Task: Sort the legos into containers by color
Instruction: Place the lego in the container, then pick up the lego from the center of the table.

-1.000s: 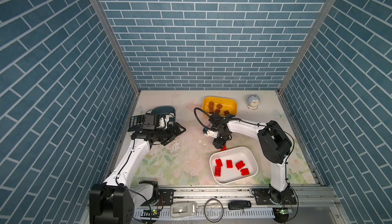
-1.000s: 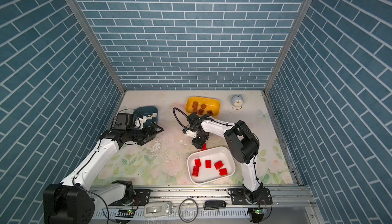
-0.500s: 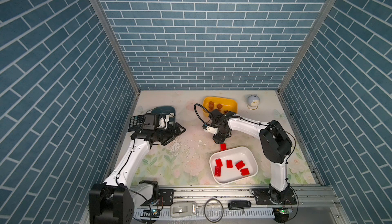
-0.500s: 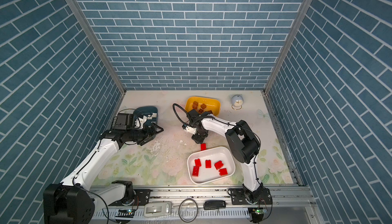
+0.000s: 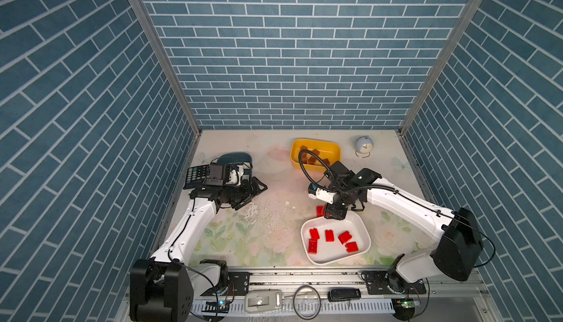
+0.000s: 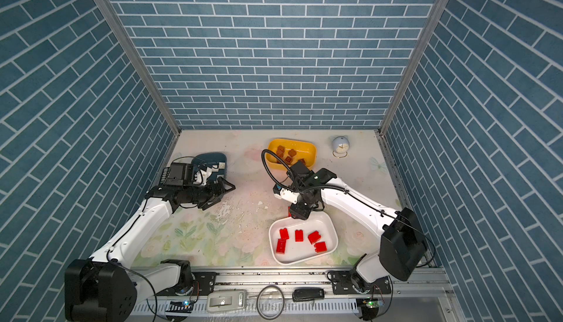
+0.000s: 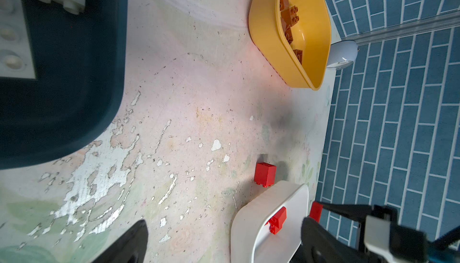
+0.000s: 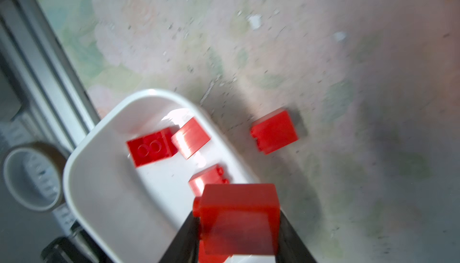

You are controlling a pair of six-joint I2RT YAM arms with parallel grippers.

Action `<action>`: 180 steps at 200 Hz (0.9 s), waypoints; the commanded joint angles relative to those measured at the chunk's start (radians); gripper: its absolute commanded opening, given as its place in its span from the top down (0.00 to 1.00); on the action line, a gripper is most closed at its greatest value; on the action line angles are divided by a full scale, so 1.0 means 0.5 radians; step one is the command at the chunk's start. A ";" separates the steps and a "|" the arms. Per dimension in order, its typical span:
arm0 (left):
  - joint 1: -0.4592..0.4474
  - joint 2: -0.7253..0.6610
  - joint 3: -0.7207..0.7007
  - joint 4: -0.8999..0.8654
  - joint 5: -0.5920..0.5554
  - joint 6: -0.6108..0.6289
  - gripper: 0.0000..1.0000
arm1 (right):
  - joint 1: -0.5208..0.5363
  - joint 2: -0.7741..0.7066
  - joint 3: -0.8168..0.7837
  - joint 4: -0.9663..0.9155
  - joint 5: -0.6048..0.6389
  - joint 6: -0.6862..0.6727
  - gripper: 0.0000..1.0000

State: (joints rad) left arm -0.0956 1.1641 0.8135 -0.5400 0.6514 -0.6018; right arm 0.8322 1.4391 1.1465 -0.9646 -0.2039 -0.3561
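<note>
R pincer (image 8: pixel 237 236) shifted to white tub (image 8: pixel 149 92) rim, pinching red lego (image 8: pixel 239 214); L pincer (image 5: pixel 255 196) unmoved, spread wide.

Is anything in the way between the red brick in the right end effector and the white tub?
Nothing visible. The right end effector holds the red brick over the white tub at its rim. The loose red brick lies on the table outside the tub, off to the side.
</note>
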 commanded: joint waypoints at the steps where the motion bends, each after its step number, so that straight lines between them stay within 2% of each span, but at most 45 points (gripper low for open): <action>1: 0.013 0.033 -0.003 0.015 0.014 0.034 0.03 | 0.119 -0.103 -0.182 -0.214 -0.085 -0.153 0.73; 16: 0.013 0.043 0.002 0.015 0.015 0.029 0.03 | 0.180 -0.129 -0.289 -0.196 -0.060 -0.150 0.69; 40: 0.013 0.054 0.024 -0.007 0.016 0.044 0.03 | 0.198 -0.114 -0.269 -0.145 -0.078 -0.080 0.44; 63: 0.013 0.053 0.041 -0.026 0.015 0.052 0.03 | 0.167 -0.135 -0.211 -0.057 -0.119 0.012 0.34; 93: 0.013 0.044 0.034 -0.040 0.013 0.057 0.03 | 0.068 -0.091 -0.120 0.065 -0.109 0.165 0.33; 111: 0.013 0.041 0.019 -0.037 0.013 0.054 0.03 | -0.051 0.107 0.055 0.054 -0.006 0.422 0.35; 127: 0.013 0.038 0.004 -0.034 0.013 0.057 0.03 | -0.173 0.304 0.218 0.010 -0.084 0.697 0.40; 144: 0.013 0.033 -0.011 -0.034 0.009 0.060 0.03 | -0.183 0.386 0.271 0.098 -0.065 0.959 0.41; 180: 0.013 0.051 -0.044 0.008 0.016 0.058 0.03 | -0.182 0.656 0.414 0.100 0.060 1.325 0.40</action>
State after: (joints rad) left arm -0.0956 1.1893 0.8116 -0.5430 0.6525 -0.5896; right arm 0.7353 1.7050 1.3132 -0.9077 -0.2214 0.1047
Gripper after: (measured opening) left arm 0.974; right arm 0.593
